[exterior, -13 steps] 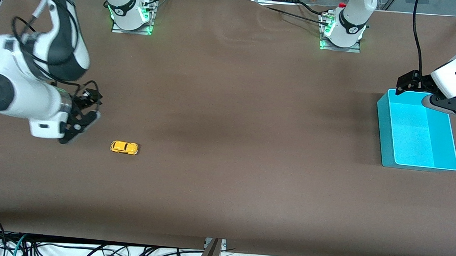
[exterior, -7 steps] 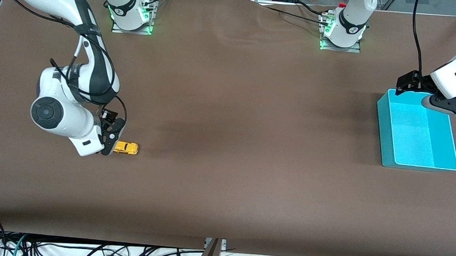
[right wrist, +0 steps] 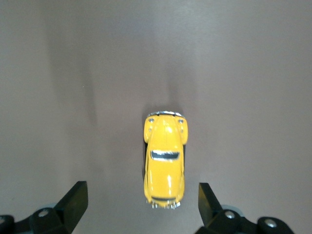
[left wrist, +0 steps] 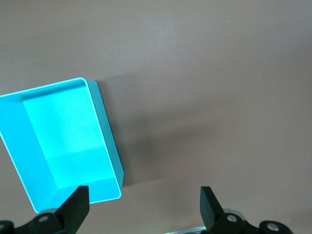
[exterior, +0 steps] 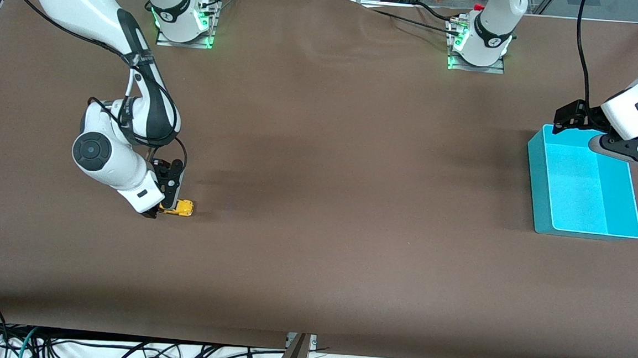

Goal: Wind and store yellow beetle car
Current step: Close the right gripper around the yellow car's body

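The yellow beetle car (exterior: 180, 207) sits on the brown table toward the right arm's end. It also shows in the right wrist view (right wrist: 165, 160), upright on its wheels. My right gripper (exterior: 163, 203) is open and low over one end of the car, its fingers (right wrist: 75, 197) wide apart on either side of it, not touching. The cyan bin (exterior: 584, 184) stands at the left arm's end and is empty; it also shows in the left wrist view (left wrist: 63, 136). My left gripper (exterior: 590, 132) is open and hovers over the bin's edge nearest the bases.
The two arm bases (exterior: 182, 18) stand along the table's edge farthest from the front camera. Bare brown table (exterior: 351, 203) stretches between the car and the bin. Cables hang below the table's near edge.
My right arm has swung in toward the car and come down, so its open gripper now sits over the car's end. The car and my left arm have not moved.
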### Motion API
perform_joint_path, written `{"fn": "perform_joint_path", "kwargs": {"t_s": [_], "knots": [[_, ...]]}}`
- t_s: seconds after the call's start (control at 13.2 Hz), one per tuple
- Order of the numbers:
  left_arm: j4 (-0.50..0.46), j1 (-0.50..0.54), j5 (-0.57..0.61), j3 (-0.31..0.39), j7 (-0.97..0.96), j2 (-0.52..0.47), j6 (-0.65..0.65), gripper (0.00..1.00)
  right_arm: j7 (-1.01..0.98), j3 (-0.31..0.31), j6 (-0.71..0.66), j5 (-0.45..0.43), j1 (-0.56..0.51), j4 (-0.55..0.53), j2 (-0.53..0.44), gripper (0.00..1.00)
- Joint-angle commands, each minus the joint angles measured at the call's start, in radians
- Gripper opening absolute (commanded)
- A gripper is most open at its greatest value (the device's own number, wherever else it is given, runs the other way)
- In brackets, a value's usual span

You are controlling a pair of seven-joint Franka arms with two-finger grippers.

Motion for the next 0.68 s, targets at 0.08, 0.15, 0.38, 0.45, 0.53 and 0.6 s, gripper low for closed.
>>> {"fn": "perform_joint_path", "kwargs": {"t_s": [0.08, 0.15, 0.38, 0.45, 0.53, 0.6], "knots": [[0.003, 0.0, 0.014, 0.0, 0.011, -0.003, -0.012, 1.0, -0.077, 0.004, 0.083, 0.039, -0.01, -0.048, 0.015, 1.0], [0.003, 0.0, 0.014, 0.002, 0.011, -0.003, -0.012, 1.0, -0.082, 0.004, 0.1, 0.039, -0.01, -0.051, 0.017, 1.0], [0.003, 0.0, 0.014, 0.002, 0.011, -0.003, -0.012, 1.0, -0.094, 0.004, 0.117, 0.039, -0.019, -0.051, 0.031, 1.0], [0.003, 0.0, 0.014, 0.002, 0.012, -0.003, -0.012, 1.0, -0.113, 0.004, 0.118, 0.04, -0.022, -0.051, 0.031, 1.0], [0.002, 0.0, 0.014, 0.0, 0.011, -0.003, -0.012, 1.0, -0.122, 0.004, 0.124, 0.04, -0.031, -0.051, 0.035, 1.0], [0.003, 0.0, 0.014, 0.002, 0.011, -0.003, -0.012, 1.0, -0.14, 0.005, 0.136, 0.043, -0.036, -0.051, 0.044, 1.0]]}}
